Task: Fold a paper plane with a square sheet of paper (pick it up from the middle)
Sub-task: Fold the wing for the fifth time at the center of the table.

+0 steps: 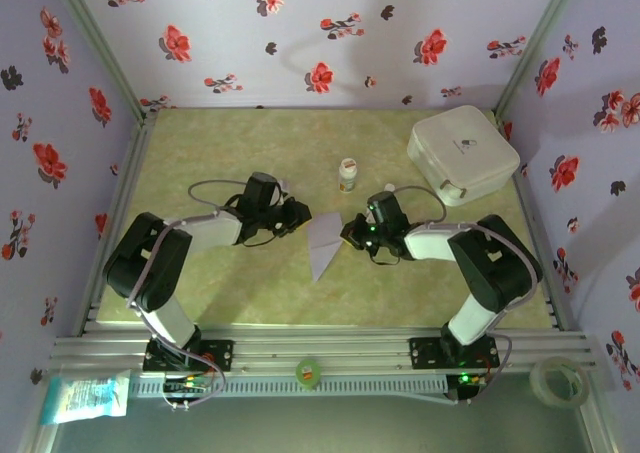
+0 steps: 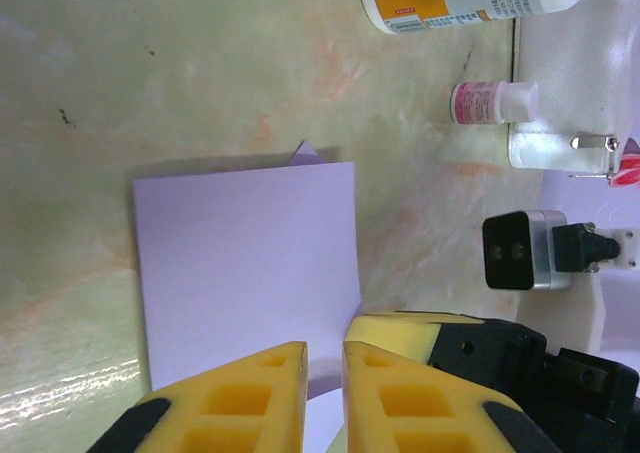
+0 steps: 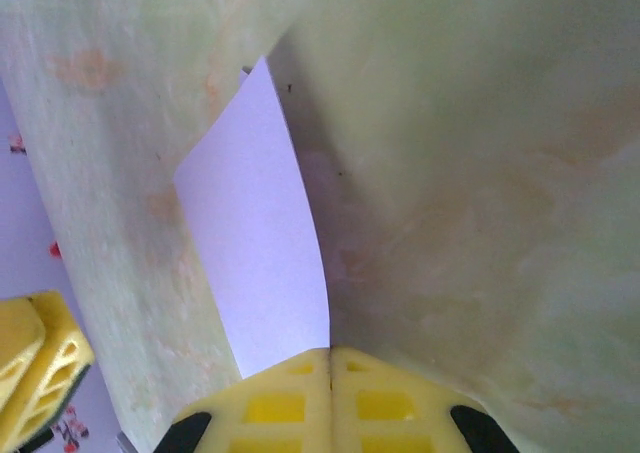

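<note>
Right gripper (image 3: pixel 330 353) clamped on paper (image 3: pixel 258 223) edge; left gripper (image 2: pixel 325 349) a slit apart, hold unclear. Risk: one-sided pinch, sheet swinging, creasing off-line or tearing.

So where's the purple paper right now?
In the top view the paper is in the middle of the table, between the left gripper and the right gripper, which pinches its edge. The small bottle stands just behind it.

Pale lilac wallpaper walls with red and black flowers (image 1: pixel 320 33) stand on three sides of a glossy yellow-green marbled table top (image 1: pixel 230 143). Silver aluminium rails (image 1: pixel 370 351) run along its near edge. The light is soft.
</note>
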Motion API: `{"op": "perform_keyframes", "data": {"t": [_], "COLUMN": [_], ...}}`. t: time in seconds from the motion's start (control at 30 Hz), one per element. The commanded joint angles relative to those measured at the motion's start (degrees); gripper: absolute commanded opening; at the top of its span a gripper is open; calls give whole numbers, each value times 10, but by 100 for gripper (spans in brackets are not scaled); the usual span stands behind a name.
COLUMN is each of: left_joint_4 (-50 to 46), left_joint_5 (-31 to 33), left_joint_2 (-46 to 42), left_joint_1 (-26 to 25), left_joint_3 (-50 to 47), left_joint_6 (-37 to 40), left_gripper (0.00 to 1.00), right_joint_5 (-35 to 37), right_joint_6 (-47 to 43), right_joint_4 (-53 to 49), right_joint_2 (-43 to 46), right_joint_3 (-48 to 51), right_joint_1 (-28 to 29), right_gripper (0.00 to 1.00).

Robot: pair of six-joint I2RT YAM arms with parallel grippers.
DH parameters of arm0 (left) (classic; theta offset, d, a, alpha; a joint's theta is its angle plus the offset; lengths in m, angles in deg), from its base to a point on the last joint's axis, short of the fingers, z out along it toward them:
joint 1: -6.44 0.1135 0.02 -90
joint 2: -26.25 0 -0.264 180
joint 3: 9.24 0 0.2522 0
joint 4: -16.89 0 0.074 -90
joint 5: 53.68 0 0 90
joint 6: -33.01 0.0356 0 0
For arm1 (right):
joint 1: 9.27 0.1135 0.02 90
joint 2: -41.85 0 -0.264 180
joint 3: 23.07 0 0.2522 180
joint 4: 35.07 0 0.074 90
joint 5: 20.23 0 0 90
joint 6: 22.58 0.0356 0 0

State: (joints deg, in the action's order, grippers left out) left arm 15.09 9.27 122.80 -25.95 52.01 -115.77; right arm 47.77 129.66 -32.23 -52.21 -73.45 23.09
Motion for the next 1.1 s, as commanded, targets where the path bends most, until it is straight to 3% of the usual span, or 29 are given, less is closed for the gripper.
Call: {"op": "perform_keyframes", "data": {"t": [0.0, 0.3, 0.53, 0.8, 1.07], "left_joint_4": [14, -33, -49, -4, 54], "left_joint_5": [-4, 44, 82, 88, 65], "left_joint_2": [-8, 42, 64, 72, 90], "left_joint_1": [-12, -46, -55, -56, -55], "left_joint_3": [-13, 14, 5, -33, -49], "left_joint_6": [-32, -39, -49, -54, -40], "left_gripper": [17, 15, 12, 9, 8], "right_joint_5": [67, 148, 143, 98, -14], "right_joint_6": [50, 96, 104, 74, -8], "right_joint_4": [10, -22, 3, 32, 43], "right_joint_2": [31, 53, 46, 32, -2], "right_joint_3": [11, 20, 29, 24, -5], "right_joint_1": [20, 72, 85, 81, 37], "right_gripper": [4, 5, 7, 18, 28]}}
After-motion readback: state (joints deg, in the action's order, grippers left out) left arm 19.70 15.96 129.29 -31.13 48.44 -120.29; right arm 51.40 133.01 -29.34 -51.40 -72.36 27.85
